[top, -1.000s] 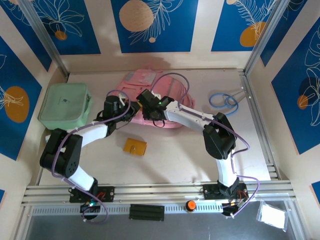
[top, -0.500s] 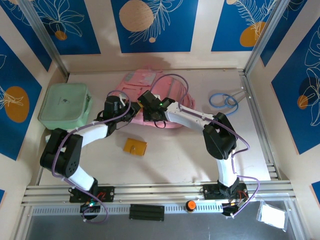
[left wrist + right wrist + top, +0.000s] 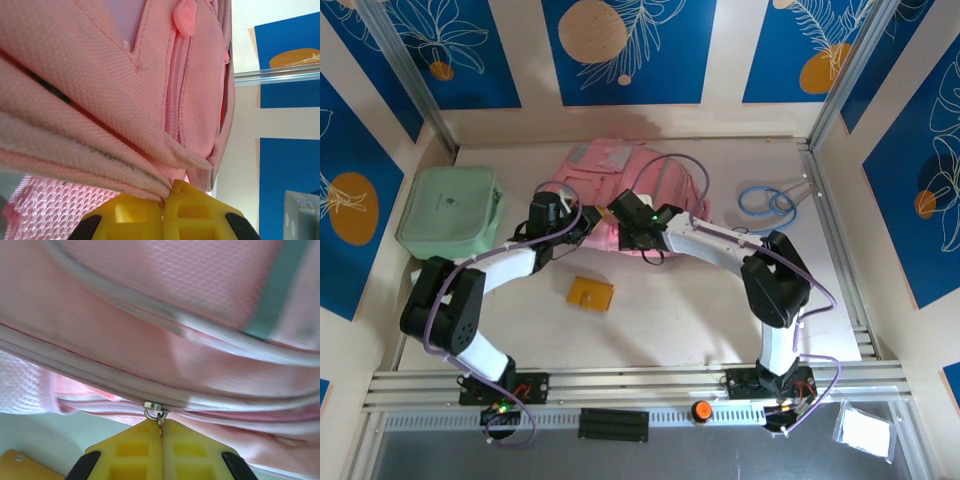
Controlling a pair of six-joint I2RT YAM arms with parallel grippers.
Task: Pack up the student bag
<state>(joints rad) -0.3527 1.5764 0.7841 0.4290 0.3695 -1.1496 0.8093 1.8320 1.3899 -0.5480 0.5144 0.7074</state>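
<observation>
The right jaws are pinching the zip pull (image 3: pixel 153 409), having just closed on it and started drawing back. The left jaws are clamping a fold of the student bag (image 3: pixel 620 175), which is lying just beyond both. Unzipping is probably starting.

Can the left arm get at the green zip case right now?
Probably not yet: the left claw is shut on a fold of the pink backpack. Once released, the path to the green zip case looks free.
</observation>
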